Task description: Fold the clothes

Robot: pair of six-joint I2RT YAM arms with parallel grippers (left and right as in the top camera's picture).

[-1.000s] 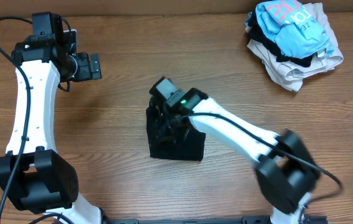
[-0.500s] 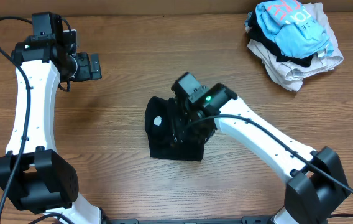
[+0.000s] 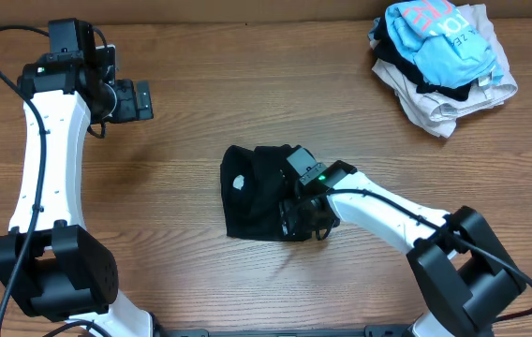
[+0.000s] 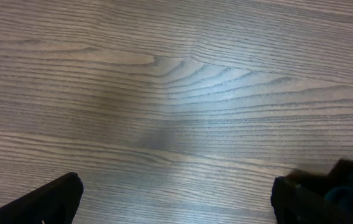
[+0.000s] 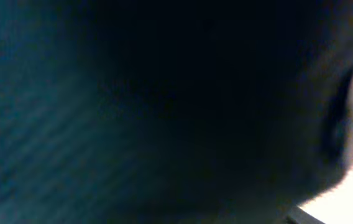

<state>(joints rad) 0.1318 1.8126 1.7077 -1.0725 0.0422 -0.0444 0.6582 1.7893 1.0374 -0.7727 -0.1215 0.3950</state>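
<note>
The black shirt (image 3: 252, 192) lies in a compact folded bundle at the table's middle, its small white label facing up near its left side. My right gripper (image 3: 302, 215) is down on the bundle's lower right edge, touching the fabric. The right wrist view is filled with dark cloth (image 5: 133, 112), which hides the fingers, so I cannot tell whether they are open or shut. My left gripper (image 3: 140, 99) hovers at the far left, well away from the shirt. In the left wrist view its fingers (image 4: 176, 199) are wide apart over bare wood, holding nothing.
A pile of other garments (image 3: 444, 61) sits at the back right, with a light blue one with pink letters on top of white and beige ones. The wooden table (image 3: 154, 206) extends around the shirt.
My right gripper has moved from the bundle's left side across to its lower right edge, uncovering the white label. The left arm has not moved.
</note>
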